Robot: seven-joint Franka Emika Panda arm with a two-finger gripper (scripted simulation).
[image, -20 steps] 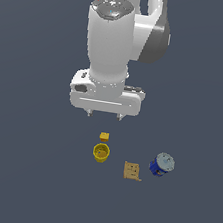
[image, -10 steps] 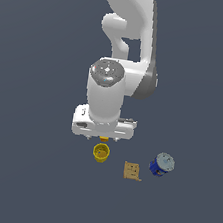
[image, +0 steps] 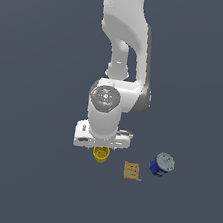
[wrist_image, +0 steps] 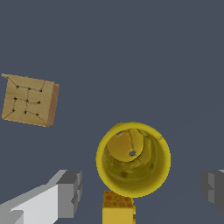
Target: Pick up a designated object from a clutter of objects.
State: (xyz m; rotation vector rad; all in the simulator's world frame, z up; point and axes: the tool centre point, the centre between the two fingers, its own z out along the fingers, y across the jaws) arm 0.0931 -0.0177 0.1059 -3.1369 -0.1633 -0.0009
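Plain yellow cup (wrist_image: 133, 162) between open end effector (wrist_image: 142, 190) fingers, no readable labels

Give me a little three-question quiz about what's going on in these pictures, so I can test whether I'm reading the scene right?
1. True or false: the gripper has already closed on the yellow cup.
2. Which item lies farthest toward the exterior view's right?
A. the flat tan box
B. the blue can
C. the yellow cup
3. Fill in: in the wrist view, the small yellow-orange cube sits right next to the ____.

Key:
1. False. The fingers stand apart on either side of the cup, not touching it.
2. B.
3. Yellow cup.
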